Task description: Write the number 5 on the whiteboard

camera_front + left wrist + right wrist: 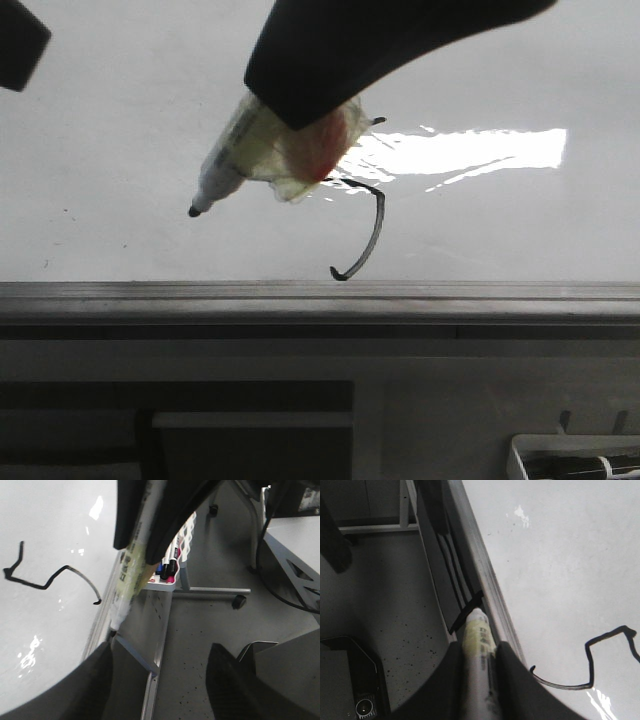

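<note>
The whiteboard (120,120) is glossy white with a glare patch and a grey edge rail (320,295). The number 5 (374,232) is drawn on it in thin black strokes; its top is hidden behind my right gripper (300,110). That gripper is shut on a white marker pen (240,150) wrapped in yellowish tape, with its black tip pointing left, away from the strokes. The right wrist view shows the marker (477,640) between the jaws of the right gripper (479,670) and the number 5 (590,672). My left gripper (157,680) is open and empty. It shows at the upper left of the front view (15,40).
A white perforated tray (175,560) holding spare markers stands beside the board on a metal frame, and it also shows in the front view (575,462). A speckled grey floor lies beyond the rail. A dark device (350,680) sits on the floor.
</note>
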You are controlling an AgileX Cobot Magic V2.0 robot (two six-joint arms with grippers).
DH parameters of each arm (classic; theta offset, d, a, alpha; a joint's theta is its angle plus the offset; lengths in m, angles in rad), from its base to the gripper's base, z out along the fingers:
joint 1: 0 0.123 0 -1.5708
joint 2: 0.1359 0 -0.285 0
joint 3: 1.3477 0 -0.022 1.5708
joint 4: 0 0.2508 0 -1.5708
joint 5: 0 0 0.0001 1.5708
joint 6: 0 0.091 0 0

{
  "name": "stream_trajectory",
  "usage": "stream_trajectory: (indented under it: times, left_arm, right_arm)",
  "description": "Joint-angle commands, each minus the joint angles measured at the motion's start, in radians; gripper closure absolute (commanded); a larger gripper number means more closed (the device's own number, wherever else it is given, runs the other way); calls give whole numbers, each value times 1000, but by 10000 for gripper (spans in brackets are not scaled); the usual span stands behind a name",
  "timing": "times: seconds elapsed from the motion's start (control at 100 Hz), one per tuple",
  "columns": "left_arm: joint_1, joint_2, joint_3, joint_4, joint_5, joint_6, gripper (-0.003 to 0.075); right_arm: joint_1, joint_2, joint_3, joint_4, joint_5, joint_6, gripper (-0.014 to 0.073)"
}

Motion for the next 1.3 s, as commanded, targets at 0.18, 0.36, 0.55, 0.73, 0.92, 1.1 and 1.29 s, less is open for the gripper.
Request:
stream_trajectory:
  times: [0.18,0.36,0.55,0.73,0.92,1.1,1.29]
  left_arm:
    - [-84,91,-34,-122,-91,20,332]
    - [-86,139,-34,-187,-127,20,333]
    - [-86,162,-34,-237,-128,20,358]
    - [-86,164,-34,-244,-128,20,546]
    - [-86,166,-34,-244,-130,22,740]
    - [-86,166,-34,-244,-130,24,741]
    - [-86,166,-34,-241,-125,24,733]
  right_arm:
    - [22,-15,-27,70,-79,-97,662]
    - [47,-15,-27,70,-79,-97,662]
    - [47,-15,-27,70,-79,-97,662]
    - [47,-15,-27,73,-79,-97,662]
    - [49,-15,-27,77,-86,-97,662]
    - [49,-15,-27,78,-90,-97,662]
    - [49,-15,-27,78,-90,-97,662]
